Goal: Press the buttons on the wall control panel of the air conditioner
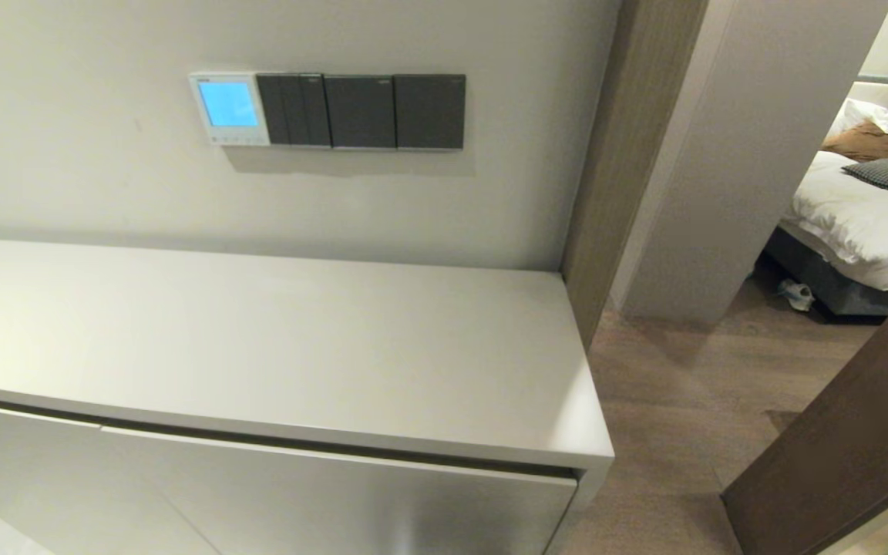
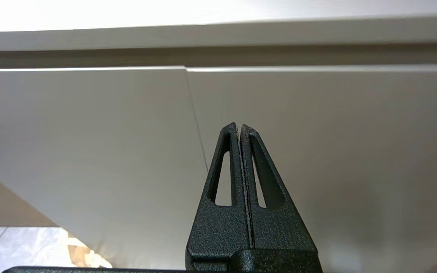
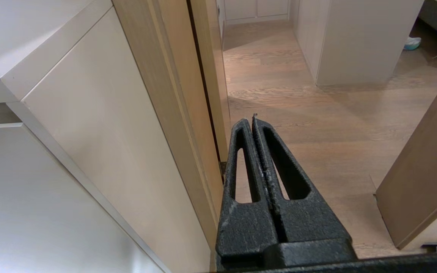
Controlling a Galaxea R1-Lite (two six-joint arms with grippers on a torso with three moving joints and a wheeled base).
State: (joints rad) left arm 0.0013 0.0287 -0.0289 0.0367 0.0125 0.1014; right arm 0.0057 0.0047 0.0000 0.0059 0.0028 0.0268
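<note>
White wall control panel (image 1: 229,109) with buttons (image 1: 237,140) at eleven o'clock, up the wall; left gripper (image 2: 239,127) nearer than right gripper (image 3: 253,119), both low, pinched closed, empty.

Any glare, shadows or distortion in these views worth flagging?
Head view: panel screen lit blue, soft shadow beneath the switch plates, edges bowed by the wide lens. Left wrist view: cabinet top blown out white above the shut left gripper. Right wrist view: evenly lit, right gripper shut.

Left tool (image 2: 239,127) and right tool (image 3: 251,120) both closed.
</note>
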